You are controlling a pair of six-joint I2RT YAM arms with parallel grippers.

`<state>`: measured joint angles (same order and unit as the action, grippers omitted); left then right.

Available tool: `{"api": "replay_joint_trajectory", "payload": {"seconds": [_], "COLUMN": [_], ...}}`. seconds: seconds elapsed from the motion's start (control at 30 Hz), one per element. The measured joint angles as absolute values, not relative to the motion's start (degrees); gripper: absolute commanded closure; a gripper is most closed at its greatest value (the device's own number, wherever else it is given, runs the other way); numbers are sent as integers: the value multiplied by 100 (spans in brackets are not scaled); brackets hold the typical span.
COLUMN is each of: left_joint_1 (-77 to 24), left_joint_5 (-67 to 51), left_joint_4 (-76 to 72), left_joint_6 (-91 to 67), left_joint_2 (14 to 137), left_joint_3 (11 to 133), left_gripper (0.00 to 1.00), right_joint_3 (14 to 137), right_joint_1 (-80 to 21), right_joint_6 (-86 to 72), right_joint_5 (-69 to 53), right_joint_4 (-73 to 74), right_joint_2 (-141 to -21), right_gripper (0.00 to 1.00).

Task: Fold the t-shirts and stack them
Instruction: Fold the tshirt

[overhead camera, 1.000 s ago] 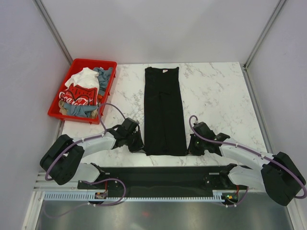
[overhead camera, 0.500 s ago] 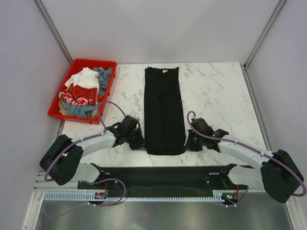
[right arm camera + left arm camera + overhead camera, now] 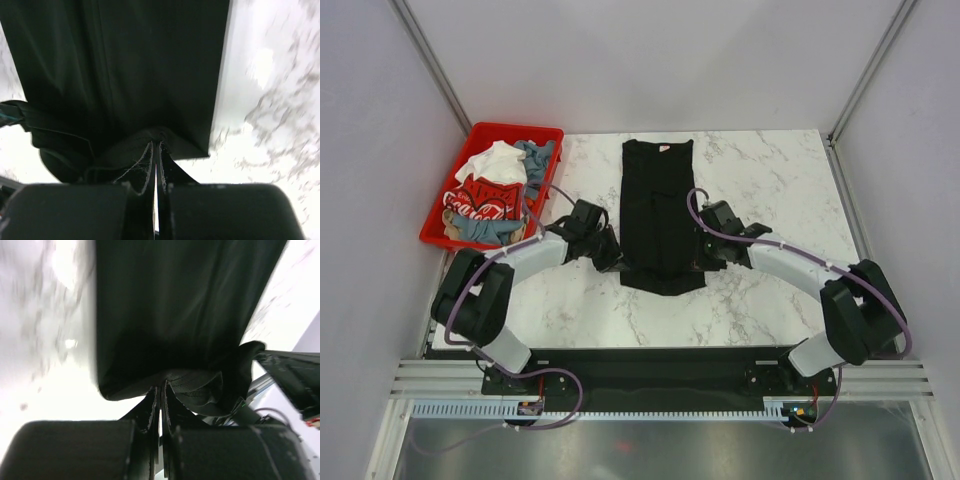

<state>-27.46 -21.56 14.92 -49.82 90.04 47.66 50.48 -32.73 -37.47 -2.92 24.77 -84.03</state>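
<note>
Evidently the step in hand is the end-over-end fold of the black t-shirt [image 3: 660,215], which lies on the marble-patterned worktop [image 3: 770,190] just right of the red bin [image 3: 515,127], already narrowed to a long strip with its collar end level with the bin's far rim. The left gripper [image 3: 612,262] is clenched on the hem corner on the side towards the bin, and the right gripper [image 3: 702,258] is clenched on the corner on the side away from it. Both wrist views show the fingers pressed together with a pinch of dark cloth between them and the fabric puckering up from the worktop into soft ridges. Judging by that, the next move calls for both arms to carry the hem away from the near edge in step, at an even height, so the limp cloth drapes over itself without skewing. They should then lay it flush by the small pale neck label [image 3: 665,149] before letting go. The tee is matte, thin and floppy, and it will sag between the two pinch points. Inside the bin sit the other shirts in a crumpled heap: a white t-shirt [image 3: 495,163], a red Coca-Cola t-shirt [image 3: 485,200] and a grey-blue t-shirt [image 3: 535,155]. They are not yet folded. The bin itself is rigid, glossy plastic.
</note>
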Motion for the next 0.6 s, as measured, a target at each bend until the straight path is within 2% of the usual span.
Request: {"api": "replay_joint_trajectory", "payload": {"seconds": [0.6], "left_joint_1": [-1671], "left_joint_5": [-2567], "left_joint_4": [1885], "left_joint_6": [-4560], "left_joint_2": [11378], "left_joint_3": [8158], "left_gripper": [98], "right_joint_3": [8326], "right_joint_1": [-2150], "right_joint_6": [-2902], "right_joint_5": [-257], "right_joint_4": [2764], "right_joint_2": [-10932], "right_gripper": [100]}}
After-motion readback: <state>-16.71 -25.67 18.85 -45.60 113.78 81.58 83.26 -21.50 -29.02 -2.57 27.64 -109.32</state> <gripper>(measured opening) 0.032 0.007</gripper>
